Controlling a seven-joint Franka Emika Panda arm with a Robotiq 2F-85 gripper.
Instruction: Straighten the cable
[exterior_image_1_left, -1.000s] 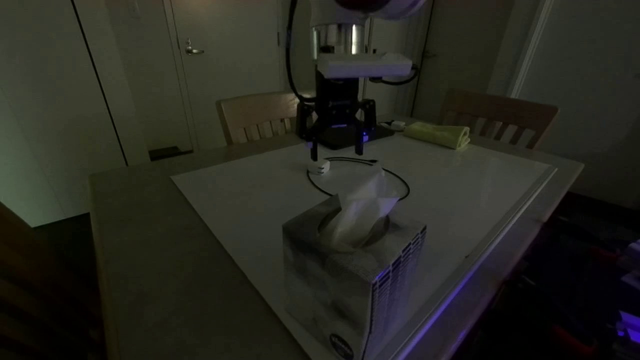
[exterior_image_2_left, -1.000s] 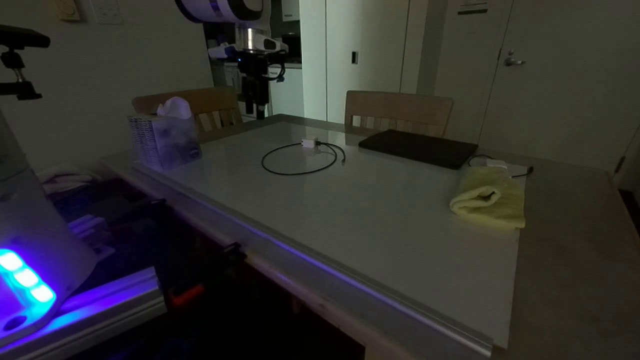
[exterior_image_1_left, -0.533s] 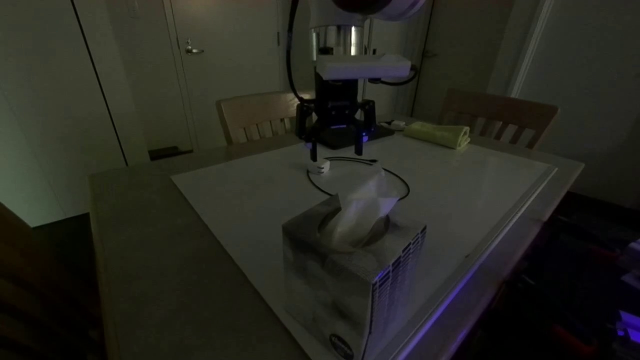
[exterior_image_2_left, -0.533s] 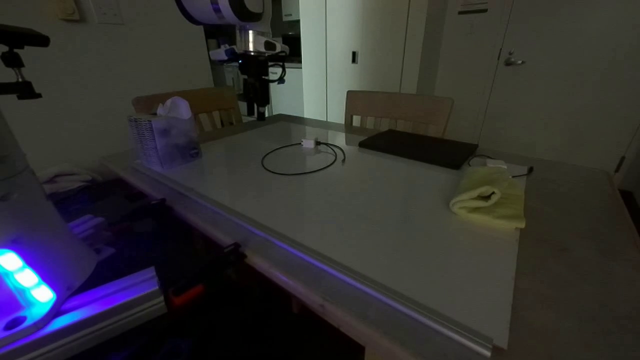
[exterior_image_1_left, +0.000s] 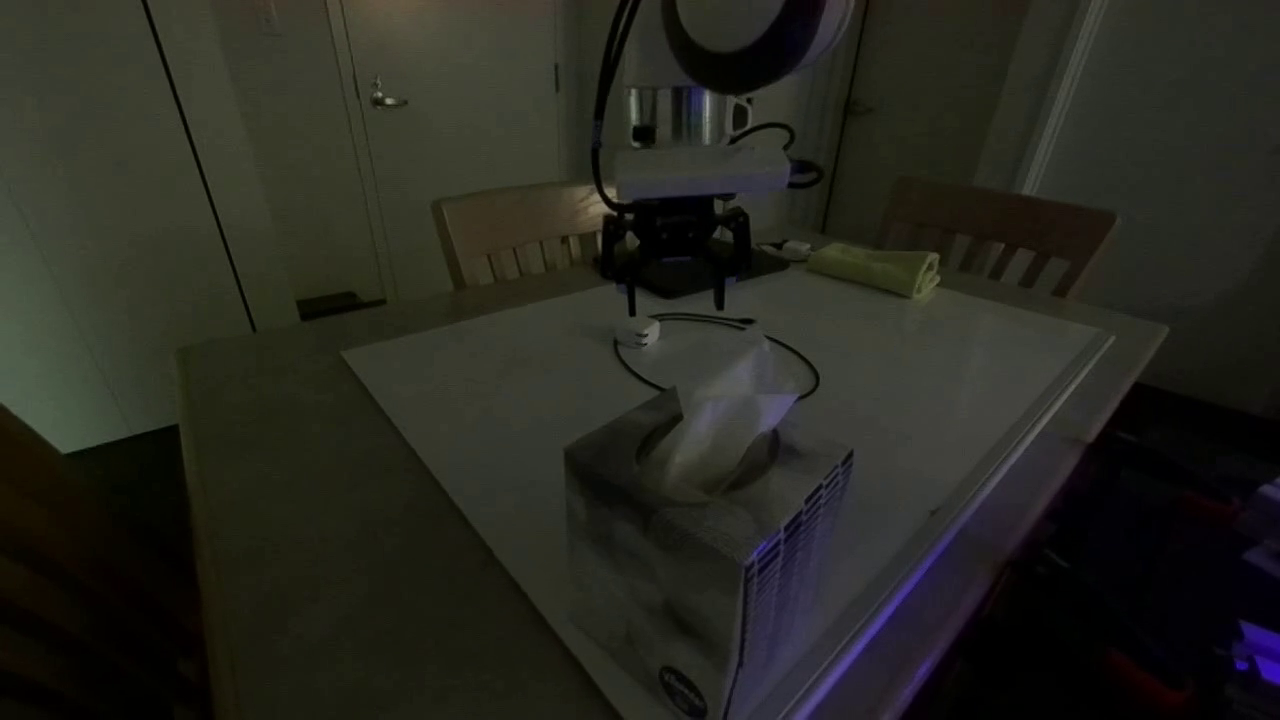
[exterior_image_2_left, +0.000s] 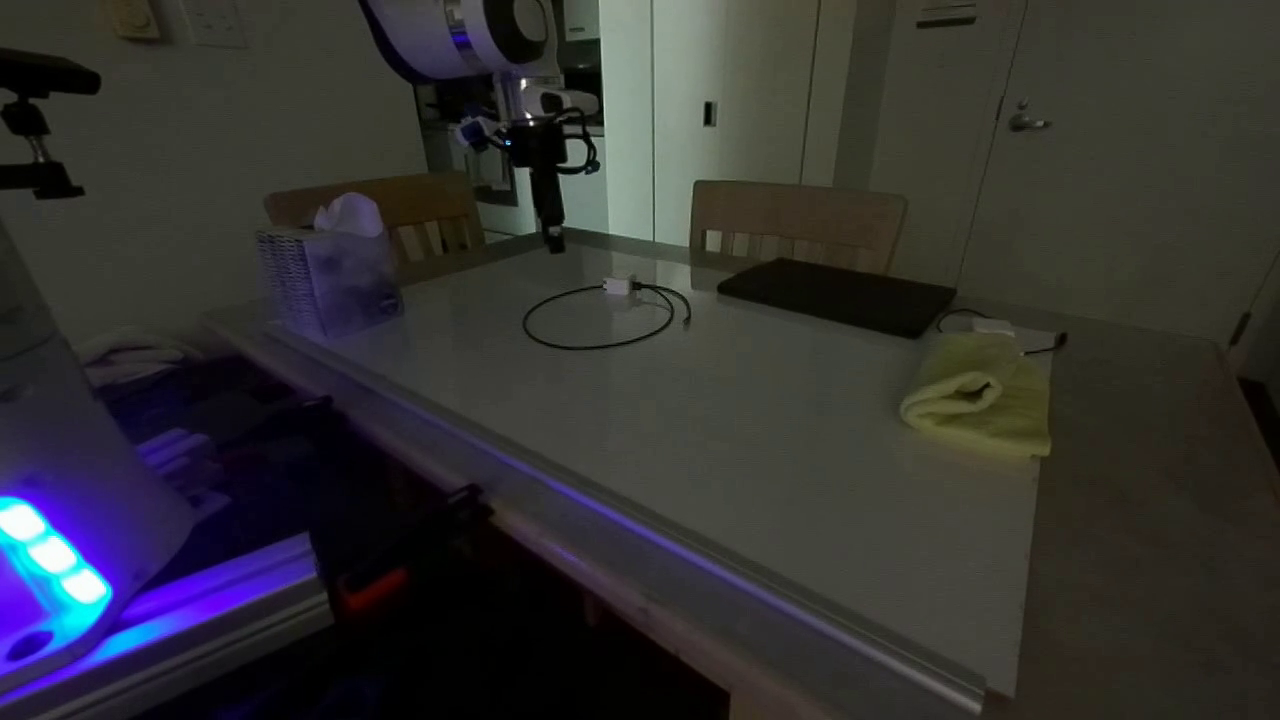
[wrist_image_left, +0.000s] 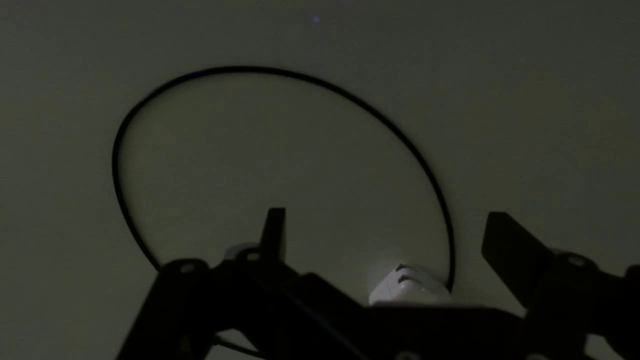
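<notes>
The black cable (wrist_image_left: 250, 69) lies in a wide, rounded loop on the whiteboard (exterior_image_2_left: 750, 470), well in from the edges of the table (exterior_image_1_left: 320, 520). Its connector end (exterior_image_2_left: 687, 321) bends away just outside the loop. A white charger block (exterior_image_2_left: 619, 286) sits against the cable; whether the two are plugged together, I cannot tell.

The Robotiq gripper (exterior_image_1_left: 676, 301) hangs over the whiteboard, pointing down, its jaws standing well apart and clear of the cable. In the wrist view the white charger block shows between the fingertips (wrist_image_left: 274, 227), partly covered by the gripper's body, which also hides a stretch of the cable.

A tissue box (exterior_image_1_left: 660, 560) stands upright near the table corner by one end of the metal rail (exterior_image_2_left: 900, 657), a tissue (exterior_image_1_left: 725, 430) poking out of its top. Along the edge opposite the rail, near a wooden chair (exterior_image_2_left: 800, 203), lies a flat black pad (exterior_image_2_left: 835, 296). Near the corner diagonally across from the tissue box, a folded yellow cloth (exterior_image_2_left: 985, 400) rests by the whiteboard's end edge, just beside a second white block (exterior_image_2_left: 993, 327). Blue lights (exterior_image_2_left: 52, 555) glow on the robot's base (exterior_image_2_left: 90, 440).
</notes>
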